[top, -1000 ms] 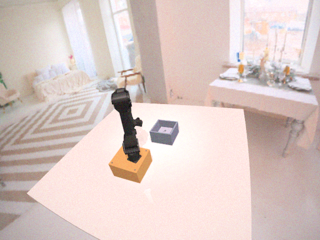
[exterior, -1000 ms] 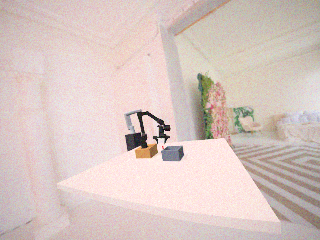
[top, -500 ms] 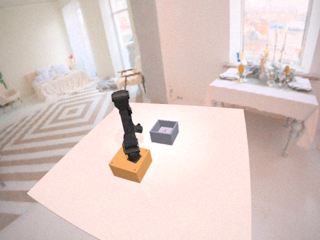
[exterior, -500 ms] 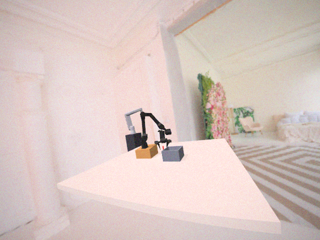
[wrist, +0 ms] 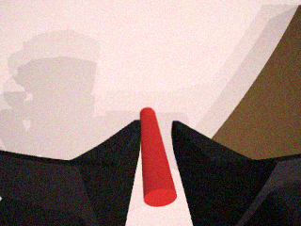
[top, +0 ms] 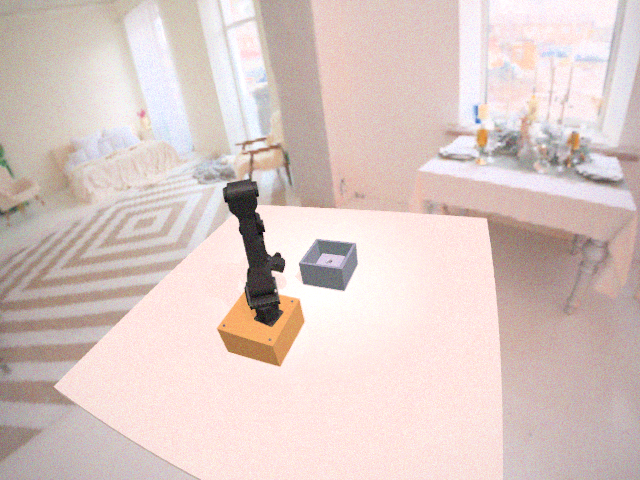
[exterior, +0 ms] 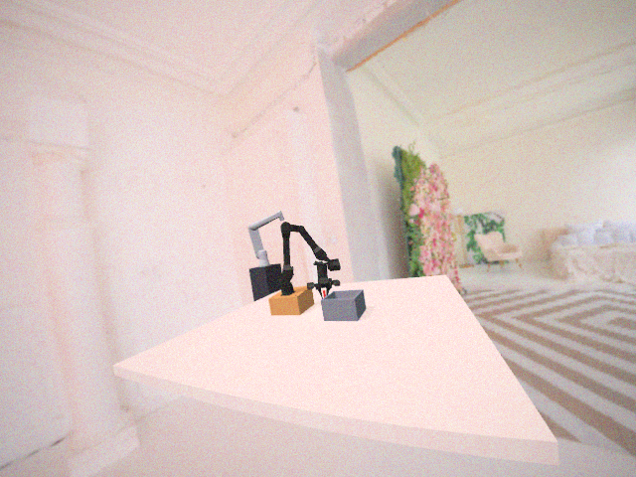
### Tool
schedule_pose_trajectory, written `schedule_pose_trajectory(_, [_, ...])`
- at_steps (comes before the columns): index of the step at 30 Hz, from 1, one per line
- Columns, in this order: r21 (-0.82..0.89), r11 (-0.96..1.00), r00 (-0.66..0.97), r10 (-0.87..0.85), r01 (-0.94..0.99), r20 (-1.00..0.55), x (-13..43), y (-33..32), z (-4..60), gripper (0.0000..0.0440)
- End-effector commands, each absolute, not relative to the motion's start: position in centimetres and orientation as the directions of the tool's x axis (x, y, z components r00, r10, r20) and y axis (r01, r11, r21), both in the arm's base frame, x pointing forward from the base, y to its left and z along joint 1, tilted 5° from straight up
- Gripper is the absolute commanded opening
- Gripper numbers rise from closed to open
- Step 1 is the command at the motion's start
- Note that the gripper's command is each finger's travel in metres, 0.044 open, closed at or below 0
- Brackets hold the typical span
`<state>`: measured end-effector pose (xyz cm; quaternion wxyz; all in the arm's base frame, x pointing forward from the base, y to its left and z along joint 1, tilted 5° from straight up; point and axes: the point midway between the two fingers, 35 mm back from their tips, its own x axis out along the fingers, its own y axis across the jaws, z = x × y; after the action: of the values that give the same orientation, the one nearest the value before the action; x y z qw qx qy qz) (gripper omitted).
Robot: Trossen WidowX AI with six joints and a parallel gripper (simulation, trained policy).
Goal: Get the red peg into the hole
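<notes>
Nearest in the wrist view is the red peg, a smooth, plain cylinder. Its close end faces the lens towards 6 o'clock, while its far end points just short of 12. It lies lengthwise between the fingers of the gripper, which are only narrowly spread: the 9 o'clock finger is against the peg or very near it, while a sliver of pale background shows on the 3 o'clock side. I judge that it is not yet pinched.

The peg looks stiff and light, perhaps wood or hard plastic, unlikely to dent or break. Its round, even side could roll or pivot under a one-sided push, so it wants both pads centred across the diameter, on the upper part, leaving the lower end free to enter the hole.

Beyond it spreads the table. The orange-brown block under the arm shows at 2 o'clock in the wrist view.

In the exterior view, the open grey box is nearer than the peg, which shows past its rim at the 10 o'clock corner, outside the box. From the top camera, the box sits farther off than the block, towards 1 o'clock; a pale plate with a small dark hole lies at its bottom.

No brand, label or readable writing shows on any of these.

Tool height: the tool is lower than a second ago, nearer the bench.
Tool opening: narrower; its wide spread has shrunk to a small gap.
Red peg: below the tool a second ago, now between its fingers.
Arm: reaches farther forward and down.
</notes>
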<state>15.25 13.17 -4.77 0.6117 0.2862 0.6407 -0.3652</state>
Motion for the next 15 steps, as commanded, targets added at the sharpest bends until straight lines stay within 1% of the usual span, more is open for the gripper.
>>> schedule_pose_trajectory(1, [-0.135,0.568,-0.114,-0.072,0.812,-0.991,15.3,13.4,-5.3,0.0003])
schedule_pose_trajectory(15, [-0.065,0.629,-0.005,-0.097,0.774,-0.995,17.2,12.9,-2.2,0.0000])
